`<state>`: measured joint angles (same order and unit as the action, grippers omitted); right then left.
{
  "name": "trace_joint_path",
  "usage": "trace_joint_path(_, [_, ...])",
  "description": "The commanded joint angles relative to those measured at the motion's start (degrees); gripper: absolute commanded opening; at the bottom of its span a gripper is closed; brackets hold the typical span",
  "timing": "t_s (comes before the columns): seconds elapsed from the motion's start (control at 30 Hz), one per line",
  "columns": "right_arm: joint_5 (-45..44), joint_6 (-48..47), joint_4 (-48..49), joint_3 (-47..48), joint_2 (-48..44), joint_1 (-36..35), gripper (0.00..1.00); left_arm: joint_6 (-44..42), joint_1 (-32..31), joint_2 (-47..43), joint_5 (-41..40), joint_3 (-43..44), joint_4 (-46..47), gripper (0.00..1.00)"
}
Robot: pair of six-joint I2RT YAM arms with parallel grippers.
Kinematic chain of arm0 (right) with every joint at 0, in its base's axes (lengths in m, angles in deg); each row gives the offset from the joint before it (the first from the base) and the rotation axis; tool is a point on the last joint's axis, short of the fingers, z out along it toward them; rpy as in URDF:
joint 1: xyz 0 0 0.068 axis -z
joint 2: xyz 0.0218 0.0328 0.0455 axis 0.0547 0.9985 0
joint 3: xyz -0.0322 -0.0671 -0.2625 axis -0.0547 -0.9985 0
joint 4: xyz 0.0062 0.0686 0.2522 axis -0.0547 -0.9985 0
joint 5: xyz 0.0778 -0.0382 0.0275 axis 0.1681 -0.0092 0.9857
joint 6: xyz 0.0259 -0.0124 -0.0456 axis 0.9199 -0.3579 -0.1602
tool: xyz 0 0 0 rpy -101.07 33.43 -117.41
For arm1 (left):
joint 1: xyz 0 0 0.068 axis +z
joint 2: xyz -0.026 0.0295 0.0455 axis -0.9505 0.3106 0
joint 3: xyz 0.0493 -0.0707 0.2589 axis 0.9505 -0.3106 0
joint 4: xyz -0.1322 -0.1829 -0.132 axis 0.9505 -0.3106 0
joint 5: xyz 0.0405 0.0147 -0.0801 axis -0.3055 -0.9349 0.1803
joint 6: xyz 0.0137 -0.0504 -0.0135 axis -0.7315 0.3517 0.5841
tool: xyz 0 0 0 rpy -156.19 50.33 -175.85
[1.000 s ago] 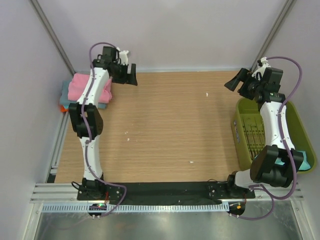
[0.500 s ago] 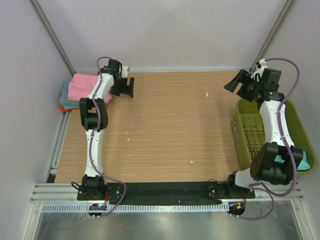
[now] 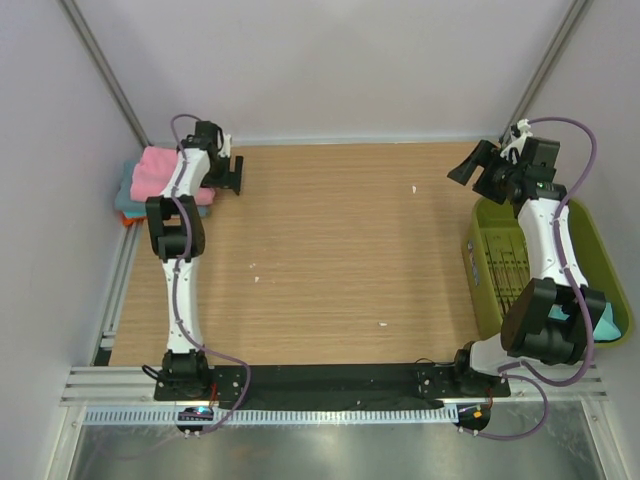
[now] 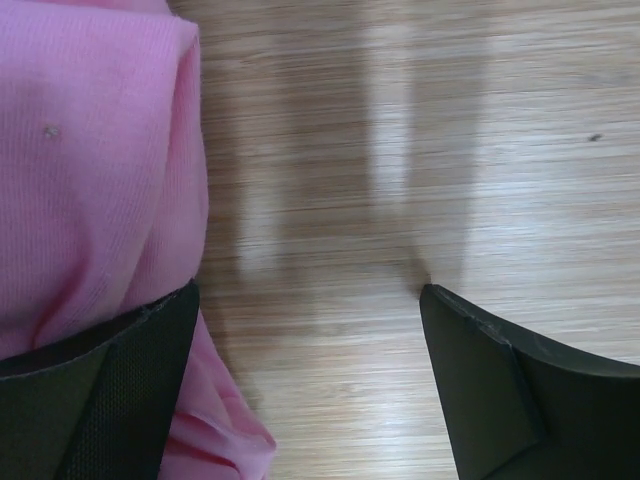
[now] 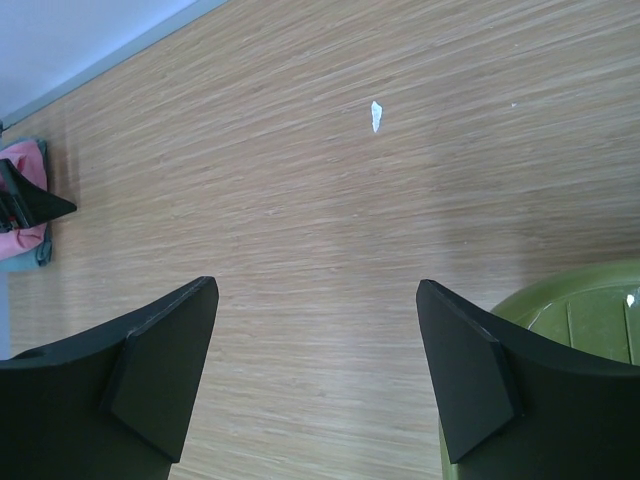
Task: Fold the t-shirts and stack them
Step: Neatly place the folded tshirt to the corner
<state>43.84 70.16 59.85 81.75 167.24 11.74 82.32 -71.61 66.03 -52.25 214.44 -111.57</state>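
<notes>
Olive basket (image 3: 500, 262), teal t-shirt (image 3: 608, 322) inside, pink t-shirt (image 3: 160, 170) outside

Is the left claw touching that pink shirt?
Cannot tell. In the left wrist view one finger of the left gripper overlaps the pink t-shirt, but neither a gap nor contact shows plainly.

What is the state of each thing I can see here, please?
Pink shirt: folded, lying on top of the others.
Shirts underneath: folded, stacked.
Left gripper: open, holding nothing, at the pink shirt's edge.
Right gripper: open, holding nothing, above the table.
Basket: upright, with a teal cloth in its near end.
</notes>
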Motion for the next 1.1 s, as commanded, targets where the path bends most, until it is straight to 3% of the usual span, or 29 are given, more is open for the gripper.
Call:
trace_joint_path(0.0, [-0.38, 1.11, 2.84, 1.35, -0.12, 0.33, 0.87, -2.21, 3.04, -0.65, -4.84, -1.54, 0.19, 0.92])
trace_joint_path(0.17, [-0.2, 1.11, 2.93, 1.26, -0.38, 0.24, 0.86, -5.37, 1.47, -2.49, 0.76, -0.22, -0.52, 0.88])
trace_joint_path(0.3, [-0.2, -1.69, 1.44, 1.52, -1.78, 0.33, 0.87, -12.92, -6.24, -8.28, 2.8, -3.89, -0.08, 0.88])
trace_joint_path(0.4, [-1.08, -3.89, 0.73, 1.35, -2.93, 0.33, 0.89, -13.47, -11.61, -15.84, 2.98, -6.8, 3.17, 0.94])
trace_joint_path(0.5, [1.46, -5.04, -0.75, 2.48, -2.58, 0.24, 0.9, -10.06, -14.44, -21.12, 4.3, -4.8, 5.37, 1.0])
trace_joint_path(0.6, [5.24, -6.53, -5.23, 8.35, 0.57, -0.19, 0.91, -2.06, -14.71, -23.24, 7.2, 1.26, 5.81, 0.99])
trace_joint_path(0.63, [5.77, -8.36, -7.16, 10.2, 1.72, -0.46, 0.91, 4.05, -14.8, -23.59, 6.68, 3.62, 6.25, 1.0])
trace_joint_path(0.67, [6.21, -9.25, -11.7, 12.31, 2.77, -1.16, 0.92, 6.63, -14.71, -24.46, 5.98, 4.61, 6.95, 1.0])
trace_joint_path(0.7, [6.82, -10.39, -14.18, 17.2, 5.39, -1.34, 0.99, 10.14, -14.54, -25.08, 5.8, 6.18, 6.78, 1.0])
trace_joint_path(0.77, [8.49, -13.11, -22.15, 23.46, 7.69, -2.04, 1.0, 12.36, -14.62, -27.96, 7.02, 6.55, 6.6, 0.99])
trace_joint_path(0.87, [1.42, -11.12, -30.68, 35.59, 12.17, -5.11, 1.0, 10.01, -14.62, -32.01, 12.46, 4.18, 5.2, 1.0])
trace_joint_path(0.9, [-7.41, -9.36, -31.34, 38.84, 12.53, -7.38, 1.0, 8.08, -14.53, -33.33, 14.91, 4.0, 3.89, 1.0])
trace_joint_path(0.97, [-11.96, -8.21, -28.99, 37.04, 10.01, -8.19, 1.0, 4.3, -15.58, -32.91, 17.39, 6.53, -3.74, 1.0])
trace_joint_path(1.07, [-12.26, -7.24, -30.54, 36.76, 8.41, -8.98, 1.0, 4.11, -17.08, -37.11, 14.0, -2.19, -1.32, 1.0])
